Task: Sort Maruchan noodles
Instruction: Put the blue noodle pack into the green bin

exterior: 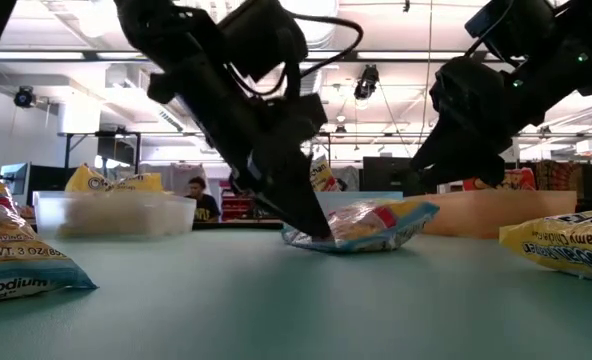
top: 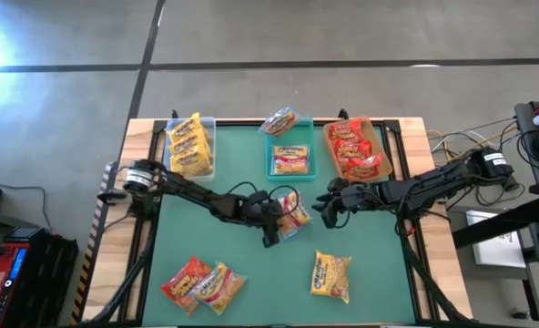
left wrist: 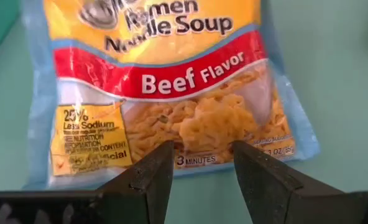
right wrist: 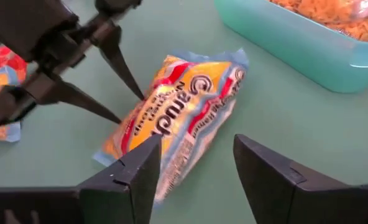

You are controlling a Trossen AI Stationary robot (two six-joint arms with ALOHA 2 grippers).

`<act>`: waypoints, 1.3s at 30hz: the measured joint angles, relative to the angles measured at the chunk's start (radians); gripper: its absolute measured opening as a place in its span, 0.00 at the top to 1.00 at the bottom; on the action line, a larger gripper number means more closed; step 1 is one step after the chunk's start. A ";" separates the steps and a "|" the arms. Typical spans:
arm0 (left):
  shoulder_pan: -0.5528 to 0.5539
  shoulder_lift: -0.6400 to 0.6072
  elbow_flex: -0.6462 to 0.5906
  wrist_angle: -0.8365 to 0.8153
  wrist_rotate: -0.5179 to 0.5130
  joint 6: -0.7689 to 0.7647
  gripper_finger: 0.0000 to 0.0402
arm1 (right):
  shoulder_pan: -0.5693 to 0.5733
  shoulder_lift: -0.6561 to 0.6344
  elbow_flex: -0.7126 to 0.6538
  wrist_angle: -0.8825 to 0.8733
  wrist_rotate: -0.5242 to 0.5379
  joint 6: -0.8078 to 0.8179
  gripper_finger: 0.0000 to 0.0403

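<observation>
One of the Maruchan noodles, a yellow and red beef packet (top: 294, 211) with pale blue edges, lies on the green table mat at mid-table. My left gripper (top: 279, 226) comes at it from the table's left, open, its fingertips at the packet's long edge (left wrist: 199, 163). My right gripper (top: 322, 205) hovers open just right of the packet (right wrist: 184, 106) and above it, touching nothing. Other packets lie near the front edge: two at the left (top: 201, 282) and one yellow at the right (top: 331, 273). Another packet (top: 279, 120) sits beyond the teal bin. My left gripper has its two open fingertips (right wrist: 139, 96) on the packet's long edge, both near its middle. The fingers slant down from the table's left. The packet lies on the mat, its far end slightly raised (exterior: 416, 212). It is not pinched.
Three bins stand in a row at the far side: a clear one (top: 192, 146) with yellow packets, a teal one (top: 290, 160) with one packet, a tan one (top: 356, 150) with red packets. Bare green mat (top: 251, 264) lies between the front packets.
</observation>
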 joint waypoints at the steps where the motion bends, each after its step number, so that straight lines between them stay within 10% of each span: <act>1: 0.001 0.013 0.000 0.011 -0.005 0.003 0.62 | 0.001 0.000 0.000 0.000 0.000 0.002 0.51; 39: 0.008 0.101 0.000 0.073 -0.015 0.027 0.62 | -0.012 0.353 0.161 0.122 -0.055 0.114 0.47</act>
